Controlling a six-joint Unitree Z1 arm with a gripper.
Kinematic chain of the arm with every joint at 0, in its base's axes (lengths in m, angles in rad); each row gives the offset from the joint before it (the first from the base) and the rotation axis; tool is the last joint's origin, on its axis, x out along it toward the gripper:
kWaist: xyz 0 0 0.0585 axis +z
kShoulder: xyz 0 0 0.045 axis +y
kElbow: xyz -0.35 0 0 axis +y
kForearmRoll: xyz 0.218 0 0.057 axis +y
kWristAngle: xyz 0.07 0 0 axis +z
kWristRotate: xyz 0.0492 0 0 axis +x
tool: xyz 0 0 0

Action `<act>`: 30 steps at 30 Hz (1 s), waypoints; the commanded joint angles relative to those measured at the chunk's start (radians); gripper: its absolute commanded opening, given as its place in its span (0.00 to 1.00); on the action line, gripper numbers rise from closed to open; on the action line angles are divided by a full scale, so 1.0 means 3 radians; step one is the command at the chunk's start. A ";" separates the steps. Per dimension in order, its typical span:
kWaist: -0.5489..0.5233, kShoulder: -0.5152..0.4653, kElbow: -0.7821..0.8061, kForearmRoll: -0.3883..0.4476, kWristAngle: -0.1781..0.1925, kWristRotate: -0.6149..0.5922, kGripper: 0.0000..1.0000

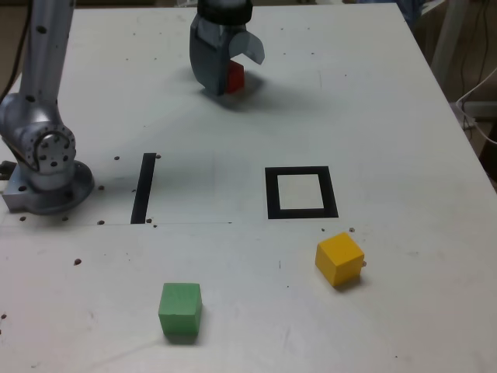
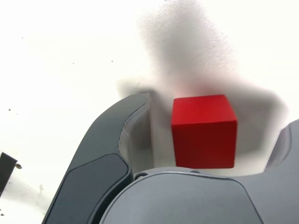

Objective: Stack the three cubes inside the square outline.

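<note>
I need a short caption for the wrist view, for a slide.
Open gripper straddling the red cube on the white table.

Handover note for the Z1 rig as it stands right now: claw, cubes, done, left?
Claw: down at the far side of the table, jaws open around the red cube, a gap showing on at least one side; not gripped yet.
Yellow cube: on the table, just in front of the square outline, toward the exterior view's right.
Green cube: near front edge, exterior view's left.
Done: nothing stacked; outline empty.
Left: grip red, place it in the outline, then stack the other two.
</note>
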 commanded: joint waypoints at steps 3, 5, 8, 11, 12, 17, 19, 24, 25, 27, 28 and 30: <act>0.0006 0.0077 -0.0035 -0.0040 0.0090 -0.0028 0.77; 0.0004 0.0089 -0.0033 -0.0047 0.0100 -0.0030 0.74; -0.0003 0.0088 -0.0038 -0.0043 0.0087 -0.0029 0.66; -0.0004 0.0082 -0.0078 -0.0027 0.0074 0.0008 0.59; -0.0004 0.0080 -0.0095 -0.0019 0.0072 0.0025 0.57; -0.0010 0.0072 -0.0155 0.0019 0.0028 0.0119 0.50; -0.0010 0.0064 -0.0166 0.0020 0.0016 0.0140 0.47; 0.0007 0.0047 -0.0225 0.0020 0.0039 0.0171 0.40; 0.0011 0.0045 -0.0237 0.0022 0.0042 0.0176 0.39; 0.0016 0.0043 -0.0255 0.0029 0.0044 0.0184 0.37; 0.0018 0.0042 -0.0261 0.0032 0.0043 0.0188 0.36; 0.0016 0.0039 -0.0266 0.0038 0.0042 0.0192 0.33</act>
